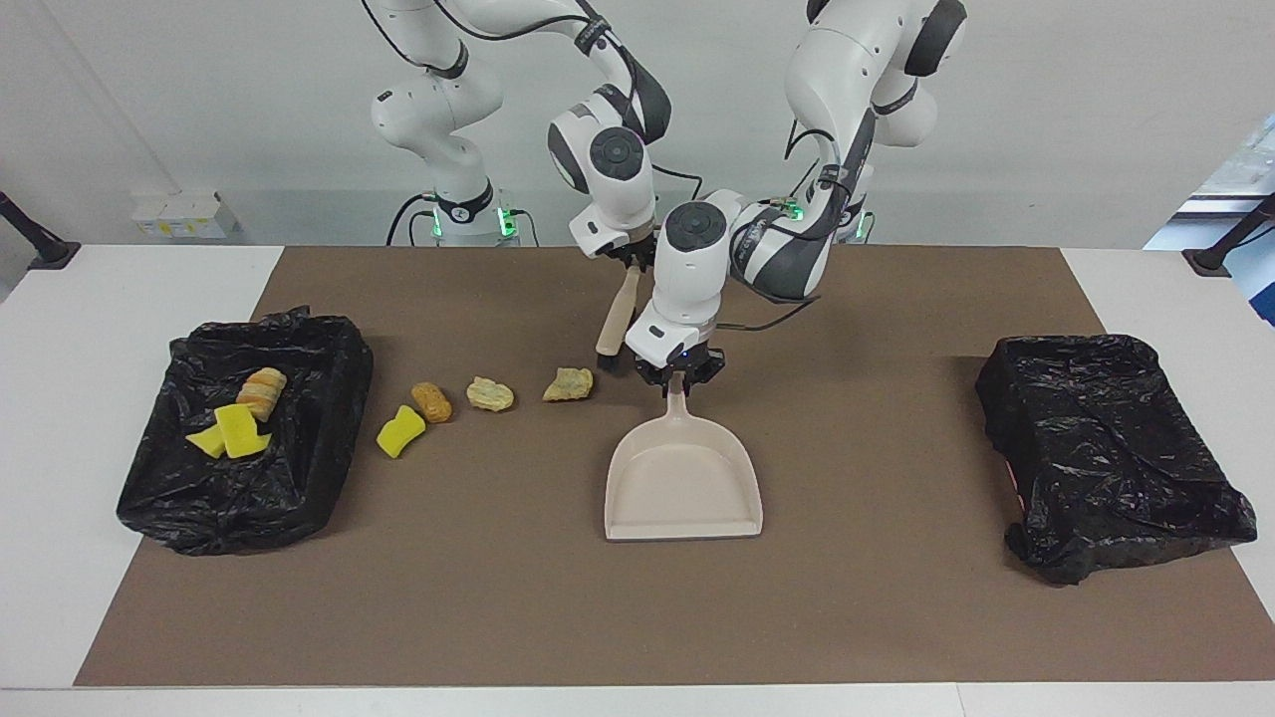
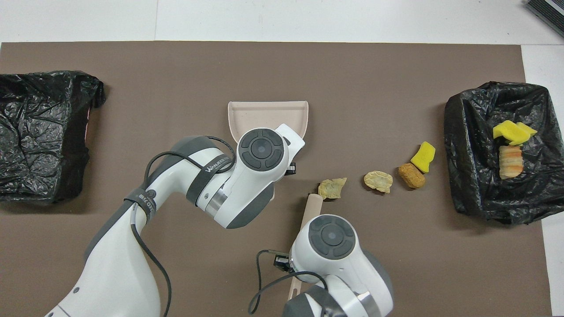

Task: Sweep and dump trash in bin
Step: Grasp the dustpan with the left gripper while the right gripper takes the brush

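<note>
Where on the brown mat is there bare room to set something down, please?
Bare mat lies between the dustpan and the empty black bin, and along the edge farthest from the robots. It is crowded between the dustpan handle and the other bin: four trash pieces lie in a row there, with the right gripper and the brush.

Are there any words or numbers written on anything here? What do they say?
"WANJEED..." in white letters on the dark band around the left arm; the end of the word runs under the black cable and cannot be read.
A small white label on the dark clip lower on the same arm: too small to read.
Nothing else carries readable words or numbers.
</note>
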